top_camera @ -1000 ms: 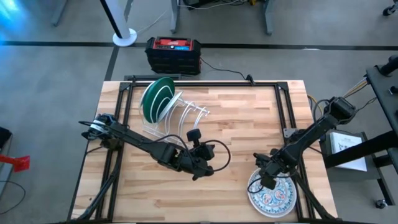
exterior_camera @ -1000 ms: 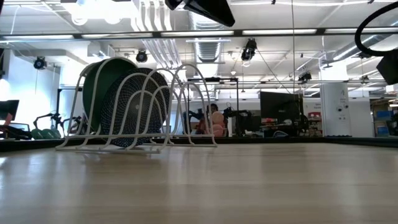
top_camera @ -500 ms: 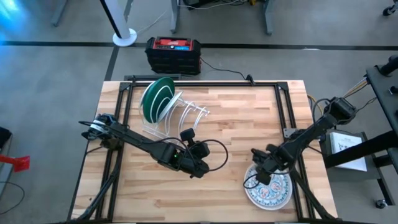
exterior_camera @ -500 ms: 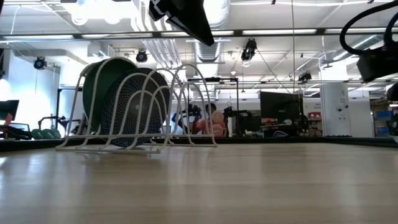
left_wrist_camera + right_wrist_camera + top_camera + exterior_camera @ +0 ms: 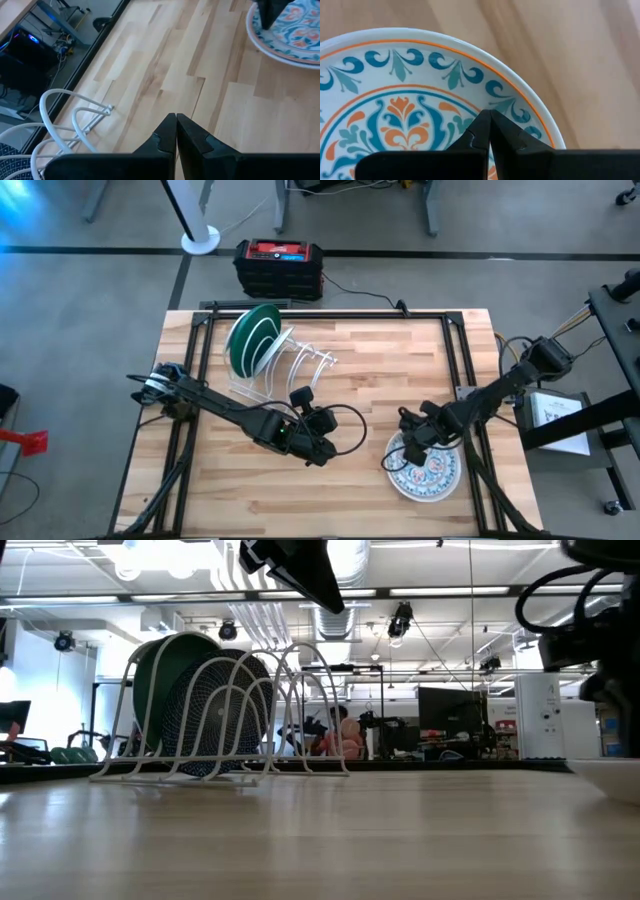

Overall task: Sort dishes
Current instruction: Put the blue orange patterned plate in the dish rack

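Note:
A white plate with an orange and teal floral pattern [image 5: 428, 472] lies flat on the table at the near right; it fills the right wrist view [image 5: 395, 105], and its rim shows in the low view [image 5: 612, 776]. My right gripper [image 5: 404, 450] is shut, with its tips on the plate. My left gripper [image 5: 318, 450] is shut and empty above the table's middle [image 5: 176, 116]. A green plate [image 5: 250, 340] and a dark teal plate [image 5: 215, 710] stand on edge in the white wire rack [image 5: 285, 365] at the far left. My right gripper presses its shut fingertips [image 5: 490, 116] down on the plate's patterned inner face, just inside the blue scroll border near the rim [image 5: 517, 107], on the plate's left side. The fingers come slanting down from the table's right. The plate lies flat on the table.
A black and red box [image 5: 280, 265] sits on the floor beyond the far edge. Black frame rails [image 5: 465, 360] run along the table's sides. Bare wood [image 5: 390, 370] lies between the rack and the plate.
My right gripper has gone toward the table's left and a little toward its far edge, tips on the plate, and the floral plate has slid along the table with it. My left gripper has shifted a little toward the table's left, then kept still.

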Motion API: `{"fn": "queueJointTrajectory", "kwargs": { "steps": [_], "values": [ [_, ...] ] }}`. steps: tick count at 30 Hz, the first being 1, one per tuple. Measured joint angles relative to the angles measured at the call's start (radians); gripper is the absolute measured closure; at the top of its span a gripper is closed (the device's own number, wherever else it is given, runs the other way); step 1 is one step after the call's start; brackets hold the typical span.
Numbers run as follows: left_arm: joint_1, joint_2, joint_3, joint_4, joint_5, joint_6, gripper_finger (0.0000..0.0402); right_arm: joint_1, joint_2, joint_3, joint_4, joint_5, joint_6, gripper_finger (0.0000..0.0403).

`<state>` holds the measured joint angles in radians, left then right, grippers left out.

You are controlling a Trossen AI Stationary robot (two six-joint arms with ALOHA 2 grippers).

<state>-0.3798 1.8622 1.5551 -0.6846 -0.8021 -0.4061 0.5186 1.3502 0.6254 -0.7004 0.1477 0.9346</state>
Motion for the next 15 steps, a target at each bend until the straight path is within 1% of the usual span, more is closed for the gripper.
{"fn": "queueJointTrajectory", "kwargs": {
  "steps": [5, 15],
  "values": [
    [0.000, 0.000, 0.000, -0.001, 0.000, 0.000, 0.0401, -0.064, 0.001, -0.001, 0.040, 0.015, -0.076, 0.0401],
    [0.000, 0.000, 0.000, -0.007, 0.000, 0.000, 0.0401, -0.237, 0.004, -0.003, 0.139, 0.041, -0.275, 0.0401]
  ]
}}
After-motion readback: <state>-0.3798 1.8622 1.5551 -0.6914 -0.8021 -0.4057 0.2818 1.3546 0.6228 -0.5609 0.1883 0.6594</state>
